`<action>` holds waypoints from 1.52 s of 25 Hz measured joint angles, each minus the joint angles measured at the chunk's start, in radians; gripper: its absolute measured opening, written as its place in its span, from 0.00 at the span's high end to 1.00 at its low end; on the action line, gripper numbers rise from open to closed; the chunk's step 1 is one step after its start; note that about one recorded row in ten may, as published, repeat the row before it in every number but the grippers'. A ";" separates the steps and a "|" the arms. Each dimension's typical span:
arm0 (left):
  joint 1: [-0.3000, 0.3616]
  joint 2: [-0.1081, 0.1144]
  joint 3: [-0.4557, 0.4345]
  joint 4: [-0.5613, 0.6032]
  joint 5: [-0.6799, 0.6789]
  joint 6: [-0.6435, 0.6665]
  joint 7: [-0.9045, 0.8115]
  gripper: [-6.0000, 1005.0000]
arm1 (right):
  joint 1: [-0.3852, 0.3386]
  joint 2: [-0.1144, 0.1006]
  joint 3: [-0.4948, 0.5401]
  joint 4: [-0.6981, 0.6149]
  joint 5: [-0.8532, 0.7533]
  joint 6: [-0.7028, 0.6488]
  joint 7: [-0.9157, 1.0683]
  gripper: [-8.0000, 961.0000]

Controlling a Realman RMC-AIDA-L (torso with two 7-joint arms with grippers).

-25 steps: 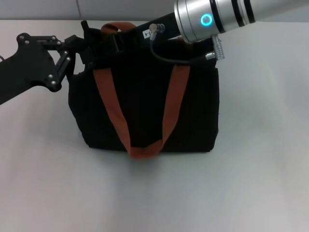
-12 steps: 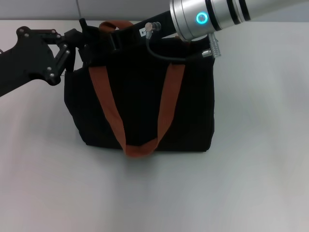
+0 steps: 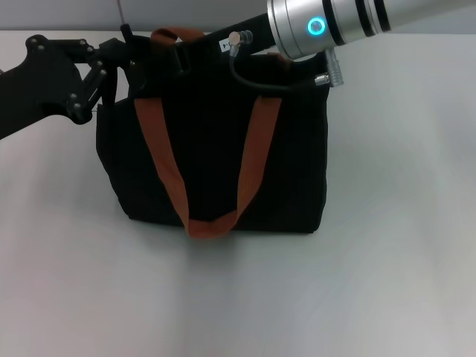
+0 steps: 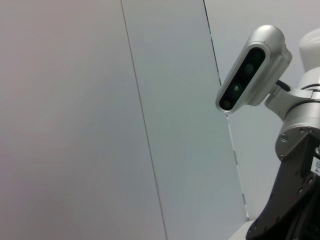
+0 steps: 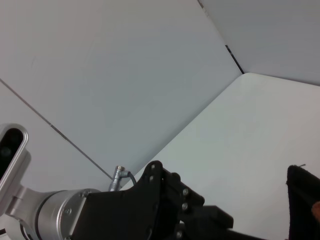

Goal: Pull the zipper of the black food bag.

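The black food bag [image 3: 216, 149] stands in the middle of the table in the head view, and its rust-brown handles [image 3: 160, 149] hang down its front. My left gripper [image 3: 125, 58] is at the bag's top left corner, closed on the fabric there. My right arm comes in from the upper right, and its gripper [image 3: 182, 53] lies along the bag's top near the left end, dark against the fabric. The zipper is hidden. The right wrist view shows the left gripper [image 5: 167, 200] and a corner of the bag [image 5: 305, 200].
The white table [image 3: 387, 245] spreads around the bag on all sides. A pale wall runs behind it [image 3: 186, 13]. The left wrist view shows the wall [image 4: 100, 125] and the right arm's wrist camera [image 4: 250, 75].
Both grippers and the bag have shifted a little left and toward the back. The bag's front handle loop has moved left with it.
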 joint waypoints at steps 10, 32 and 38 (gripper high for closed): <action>-0.001 0.000 0.025 0.009 -0.001 0.005 -0.039 0.93 | 0.008 0.002 -0.015 0.002 0.013 0.013 -0.016 0.62; 0.010 0.002 0.017 0.008 -0.006 -0.008 -0.033 0.91 | -0.006 0.002 -0.015 -0.010 0.014 0.001 -0.031 0.89; 0.015 0.002 0.019 0.007 -0.002 -0.019 -0.028 0.90 | -0.009 -0.001 -0.015 -0.029 0.010 -0.014 -0.036 0.96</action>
